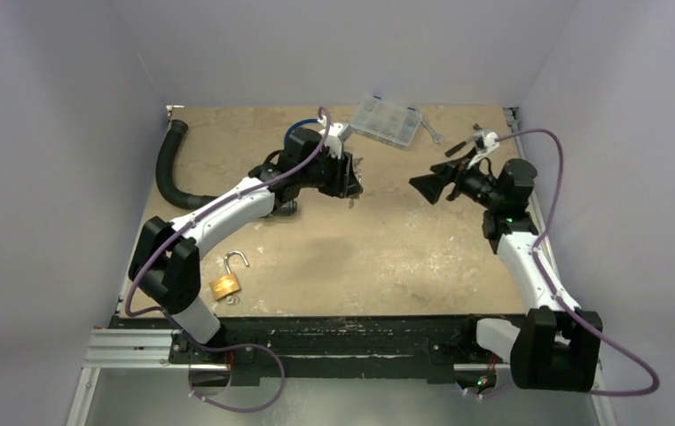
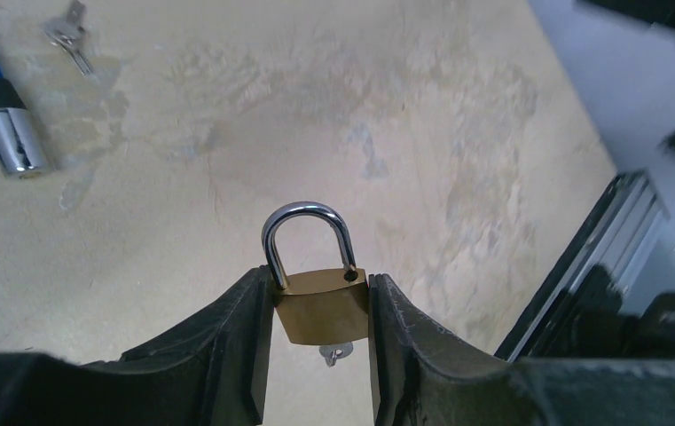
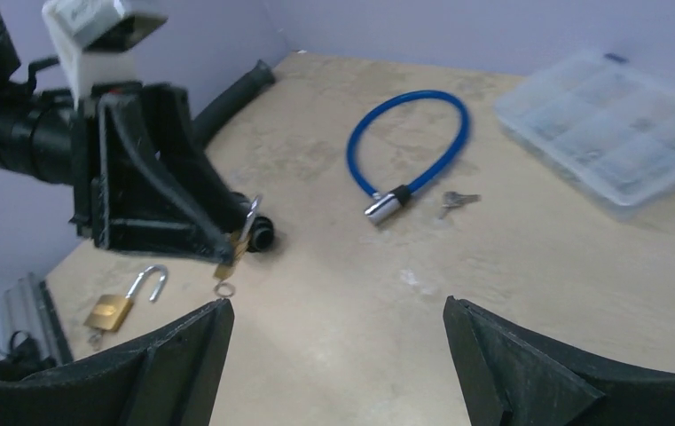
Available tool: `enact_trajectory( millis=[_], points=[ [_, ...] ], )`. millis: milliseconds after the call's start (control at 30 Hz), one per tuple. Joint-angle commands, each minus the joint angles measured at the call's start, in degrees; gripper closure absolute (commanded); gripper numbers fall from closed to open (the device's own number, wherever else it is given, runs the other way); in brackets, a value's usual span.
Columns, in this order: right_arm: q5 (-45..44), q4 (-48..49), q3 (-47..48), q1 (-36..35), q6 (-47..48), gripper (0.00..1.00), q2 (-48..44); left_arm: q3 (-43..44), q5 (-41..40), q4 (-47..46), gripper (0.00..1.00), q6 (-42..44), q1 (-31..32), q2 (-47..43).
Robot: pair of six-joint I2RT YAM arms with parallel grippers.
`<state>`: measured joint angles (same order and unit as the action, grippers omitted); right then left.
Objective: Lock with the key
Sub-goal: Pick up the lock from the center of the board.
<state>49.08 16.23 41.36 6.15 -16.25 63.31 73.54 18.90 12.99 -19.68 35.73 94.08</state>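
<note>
- Black fingers [image 2: 236, 342] of the left gripper [image 2: 320, 277] fill the bottom of the left wrist view. They are pressed narrow against both sides of a brass padlock [image 2: 320, 311] — the task's lock, held above the table [image 2: 227, 133].
- Only that view shows it closely: a gold body with a chrome shackle [image 2: 307, 222] arching upright. The shackle's right leg meets the body at a dark hole; whether it has latched I cannot tell. A silver key [image 2: 333, 353] pokes out beneath the body.
- From overhead the left gripper [image 1: 351, 185] hides nearly all of the padlock. It sits mid-table, facing the right gripper [image 1: 424, 188] across a gap.
- The right wrist view gives the side look: the brass padlock [image 3: 240, 235] at the left fingertips, with a key ring [image 3: 224, 288] dangling under it. The right gripper [image 3: 335, 306] has its own fingers spread wide apart.
- A second padlock [image 1: 227, 282] lies on the table near the left arm's base, shackle swung open — seen overhead and from the right wrist, not from the left.
- On the far side are a blue cable lock [image 3: 409, 146], loose keys [image 3: 458, 202] and a clear organiser box [image 1: 389, 118]. A black hose [image 1: 169, 164] runs along the left edge.
- Walls close three sides and a metal rail [image 1: 138, 342] closes the near one. The widest open stretch of tabletop is the middle and near right.
</note>
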Motion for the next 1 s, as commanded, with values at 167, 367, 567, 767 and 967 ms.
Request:
enact_trajectory(
  millis=[167, 367, 567, 767, 967],
  points=[
    [-8.49, 11.47, 4.68, -18.79, -6.11, 0.04, 7.28, 4.84, -8.26, -5.88, 1.0, -23.95, -3.83, -2.51],
    [-16.08, 9.6, 7.73, -27.73, -3.23, 0.11, 11.61, 3.51, -5.51, -7.41, 1.0, -29.67, -5.09, -3.89],
    [-27.18, 8.7, 10.31, -32.19, -1.53, 0.27, 14.59, -0.18, -1.74, -11.29, 1.0, -36.42, -5.7, -4.86],
    [-31.9, 9.98, 11.72, -33.53, -2.91, 0.38, 17.08, -2.02, 0.56, -15.45, 1.0, -40.05, -6.2, -4.87],
    [-30.7, 10.73, 13.31, -33.81, -4.97, 0.52, 20.75, -3.26, 2.17, -17.76, 1.0, -42.54, -6.38, -4.79]
  ],
)
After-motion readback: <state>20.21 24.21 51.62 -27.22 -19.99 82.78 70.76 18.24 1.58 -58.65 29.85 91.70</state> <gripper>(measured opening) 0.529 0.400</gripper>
